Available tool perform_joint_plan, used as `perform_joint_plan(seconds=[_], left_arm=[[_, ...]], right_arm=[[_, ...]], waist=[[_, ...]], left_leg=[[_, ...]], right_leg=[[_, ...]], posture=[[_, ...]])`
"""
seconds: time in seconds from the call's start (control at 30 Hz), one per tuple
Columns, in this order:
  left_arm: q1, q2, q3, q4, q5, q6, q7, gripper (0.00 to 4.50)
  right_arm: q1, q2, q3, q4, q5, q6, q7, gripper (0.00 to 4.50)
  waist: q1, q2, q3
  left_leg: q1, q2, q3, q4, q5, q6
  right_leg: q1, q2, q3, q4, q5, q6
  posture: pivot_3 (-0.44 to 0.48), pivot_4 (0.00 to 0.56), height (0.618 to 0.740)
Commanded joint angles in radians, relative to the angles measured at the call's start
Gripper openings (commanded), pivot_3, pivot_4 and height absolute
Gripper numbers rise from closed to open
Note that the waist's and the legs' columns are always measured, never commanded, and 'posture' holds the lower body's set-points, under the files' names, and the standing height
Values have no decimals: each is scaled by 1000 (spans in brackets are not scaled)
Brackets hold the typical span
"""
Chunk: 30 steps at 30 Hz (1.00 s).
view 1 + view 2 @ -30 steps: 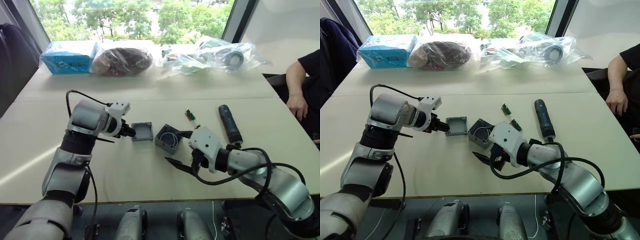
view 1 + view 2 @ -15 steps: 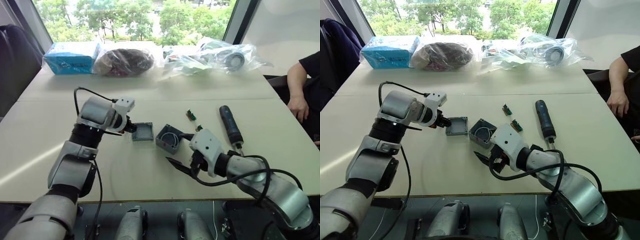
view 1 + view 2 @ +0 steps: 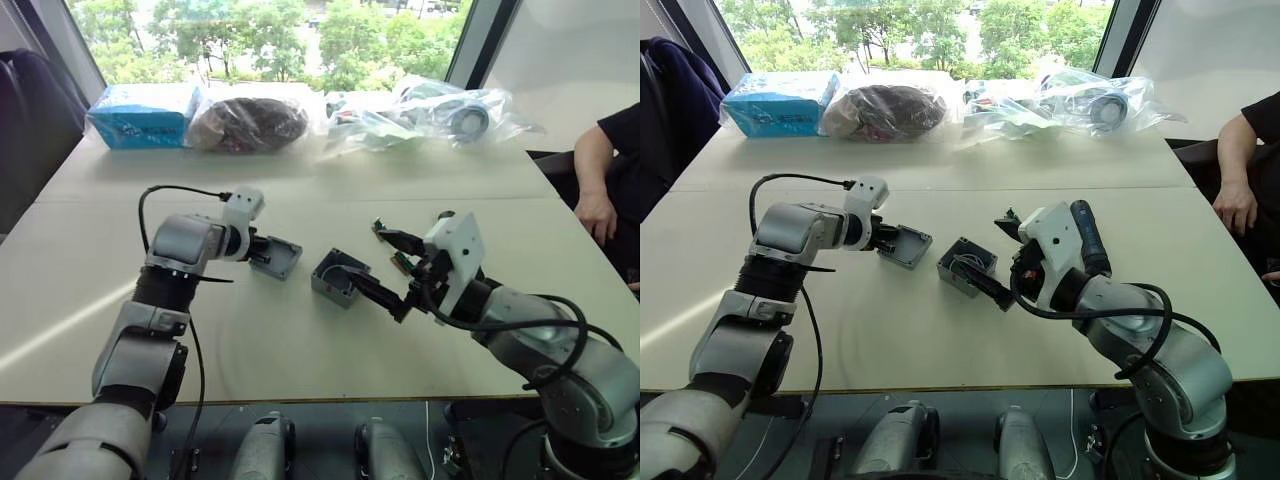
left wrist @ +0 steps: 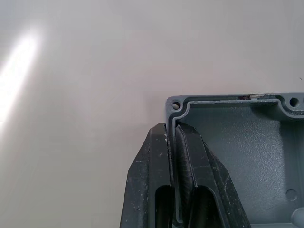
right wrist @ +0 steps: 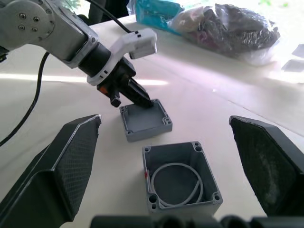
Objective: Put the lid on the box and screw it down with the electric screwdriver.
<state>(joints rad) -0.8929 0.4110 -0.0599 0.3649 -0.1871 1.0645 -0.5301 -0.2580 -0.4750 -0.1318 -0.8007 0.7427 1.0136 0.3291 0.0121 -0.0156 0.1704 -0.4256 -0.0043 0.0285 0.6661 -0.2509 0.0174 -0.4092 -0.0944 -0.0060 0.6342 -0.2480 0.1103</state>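
In the left pincer, the lid's grey hollow faces up.

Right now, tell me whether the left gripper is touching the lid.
Touching. In the left wrist view the left gripper has its fingers closed on the rim of the lid, one inside, one outside.

The right hand is spread wide, its two black fingers rising on either side of the box. The box sits open-side up on the pale bench, a white wire coiled inside it. Just beyond it lies the lid, hollow side up and apart from the box. The left hand is clamped on the lid's far rim. Farther back on the bench lie a blue packet and a clear bag of dark stuff.
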Motion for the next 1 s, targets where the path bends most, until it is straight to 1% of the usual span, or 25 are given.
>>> perform_joint_plan(seconds=[0.03,0.1,0.17,0.27,0.4,0.67,0.73,0.8,0.9,1.0], left_arm=[[-72,-25,177,-50,-106,-293,-48,78],[-88,-63,210,-66,-132,-357,-32,78],[-75,-104,187,-111,-130,-422,-30,78],[-50,-166,157,-171,-133,-456,-16,78],[-43,-211,135,-189,-128,-484,-5,78],[-38,-229,119,-195,-142,-493,-9,78],[-37,-230,117,-198,-144,-491,-12,0],[-34,-233,115,-207,-153,-483,-15,0],[-31,-233,109,-213,-153,-480,-16,0],[-29,-232,109,-217,-155,-477,-19,0]], right_arm=[[-151,156,-126,191,114,34,-158,4500],[-214,216,-174,308,155,65,-215,4500],[-267,228,-180,390,170,85,-215,4500],[-351,239,-182,470,192,96,-231,4500],[-402,237,-187,516,210,99,-238,4500],[-412,228,-195,527,247,103,-262,4500],[-409,227,-196,526,251,102,-271,4143],[-407,228,-196,526,251,96,-277,3662],[-406,232,-195,530,247,83,-280,2733],[-405,235,-194,532,249,75,-283,1620]], waist=[[-2,-2,1],[-2,-2,1],[1,-1,1],[0,-1,1],[-4,-1,1],[-16,-1,1],[-19,-1,1],[-22,-1,1],[-24,-1,1],[-23,-1,1]], left_leg=[[-1,0,1,0,0,0],[-2,0,1,0,1,-1],[-2,-1,2,-2,1,-2],[-2,-3,3,-3,1,-2],[-2,-4,5,-3,1,-1],[-2,-1,4,-3,1,-1],[-2,-1,4,-3,1,-1],[-2,-2,4,-3,1,-1],[-2,-1,4,-3,1,-1],[-2,-1,3,-3,1,-1]], right_leg=[[-2,-2,0,0,1,-1],[-3,-3,0,-1,2,-2],[-3,-3,0,-1,3,-2],[-2,-4,0,-2,3,-2],[-3,-3,1,-3,4,0],[-3,0,0,-2,4,1],[-3,0,0,-2,4,1],[-3,0,0,-2,4,1],[-3,0,0,-2,4,1],[-3,1,0,-2,4,1]], posture=[[0,150,740],[0,150,740],[0,150,740],[0,150,740],[0,150,740],[0,150,740],[0,150,740],[0,150,740],[0,150,740],[0,150,740]])
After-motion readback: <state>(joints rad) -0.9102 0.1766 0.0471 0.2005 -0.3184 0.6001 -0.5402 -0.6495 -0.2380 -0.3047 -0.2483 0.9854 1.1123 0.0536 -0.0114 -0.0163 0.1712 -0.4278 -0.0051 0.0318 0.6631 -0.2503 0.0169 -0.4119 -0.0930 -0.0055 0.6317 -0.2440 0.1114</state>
